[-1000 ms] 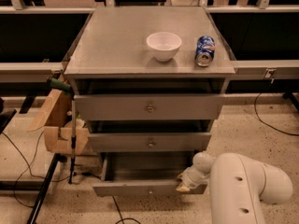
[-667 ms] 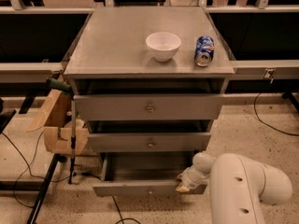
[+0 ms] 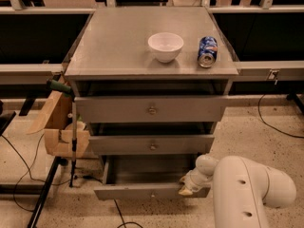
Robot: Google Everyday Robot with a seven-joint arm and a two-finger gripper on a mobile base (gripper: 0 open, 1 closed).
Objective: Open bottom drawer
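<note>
**Bottom drawer part-open; pull to be finished straight**

The bottom drawer [image 3: 142,192] is seen lowest in the grey cabinet [image 3: 118,56], w/ its front standing out past the two fronts above and its dark inside exposed behind. The small round knob [image 3: 152,194] at centre is left free. The gripper [image 3: 186,189] is placed at the top edge of the drawer front, toward the right end, well off the knob. Whether it is spread, closed or pinching the edge cannot be told from this view.

Judged approx. halfway done. Since the contact is off-centre, the pull should be kept straight out, parallel to the drawer sides, so the drawer isn't racked or jammed. A slow, even draw is advised. The hold on the edge should be checked, as a slip is likely there.

The arm [image 3: 247,194] is brought in from the lower right, low to the floor. Its thick white link is laid across the corner of the frame, w/ the wrist bent left toward the drawer.

Above, the middle drawer [image 3: 152,145] and top drawer [image 3: 152,109] are part-open. A white bowl [image 3: 165,45] and a blue soda can [image 3: 207,51] are set on the cabinet top, near each other but apart.
</note>
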